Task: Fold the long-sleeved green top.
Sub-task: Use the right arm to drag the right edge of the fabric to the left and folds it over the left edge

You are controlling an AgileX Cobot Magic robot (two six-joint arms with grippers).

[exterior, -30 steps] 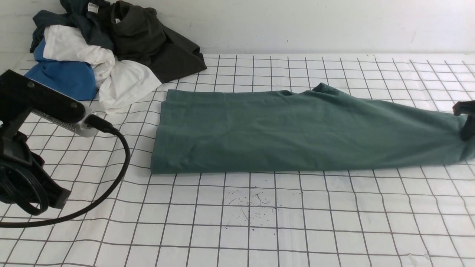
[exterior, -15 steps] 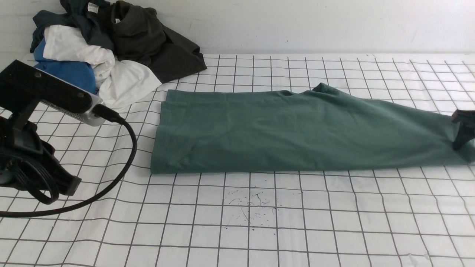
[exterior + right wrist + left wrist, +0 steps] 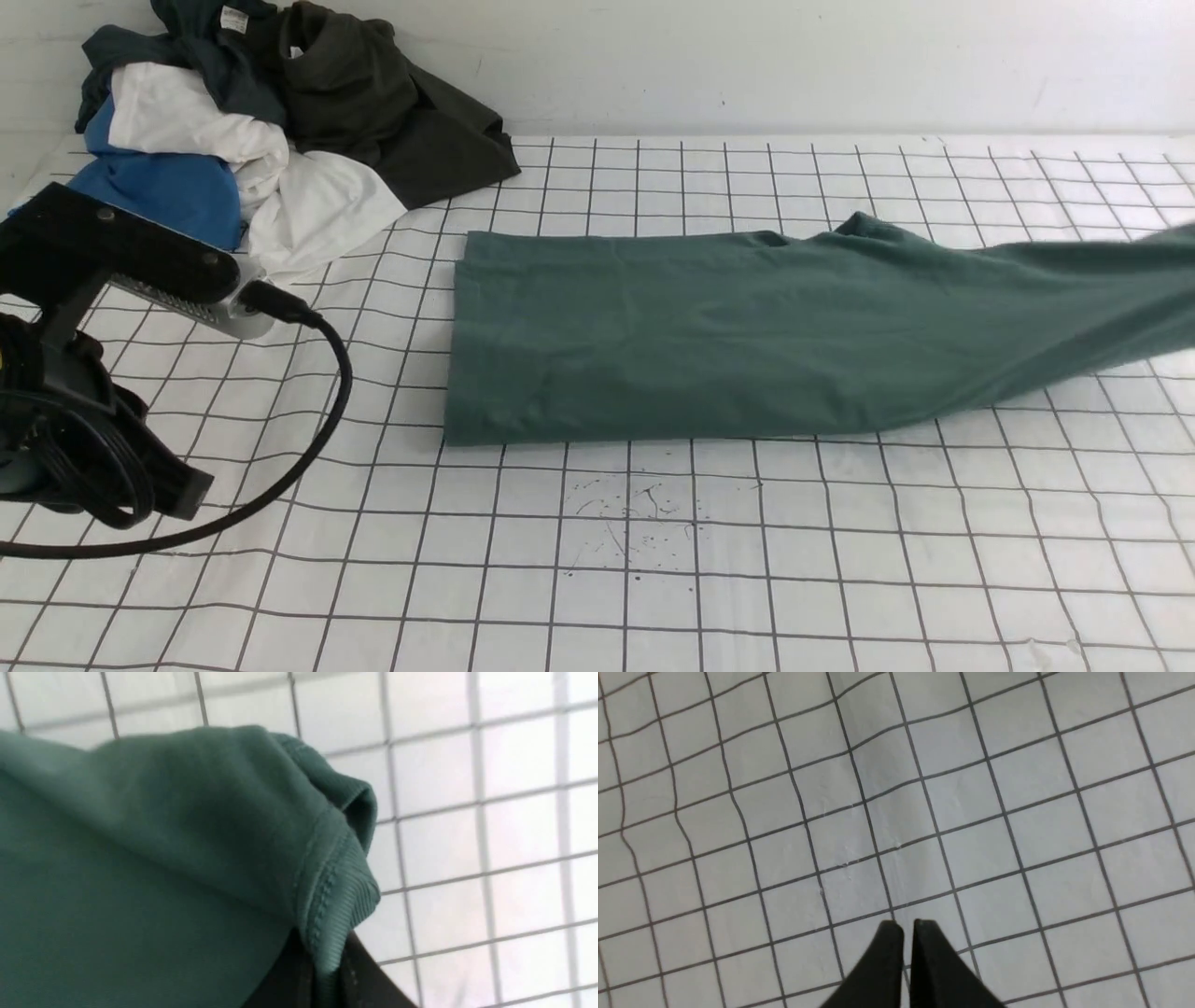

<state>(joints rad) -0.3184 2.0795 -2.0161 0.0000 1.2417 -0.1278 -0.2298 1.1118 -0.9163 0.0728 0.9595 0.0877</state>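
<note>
The near half of the desk [image 3: 653, 579] lies bare from left edge to right edge, as does the far right corner. The green long-sleeved top [image 3: 747, 345] spans the middle, its right end raised off the desk toward the right edge. A heap of clothes [image 3: 271, 121] fills the far left corner. The left arm's cable [image 3: 308, 439] loops near the left edge.

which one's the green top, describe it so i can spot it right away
On the white gridded tablecloth, skip the heap of clothes in the far-left corner. The green long-sleeved top lies alone mid-table as a long sage band, its ribbed end clamped in the right gripper.
</note>
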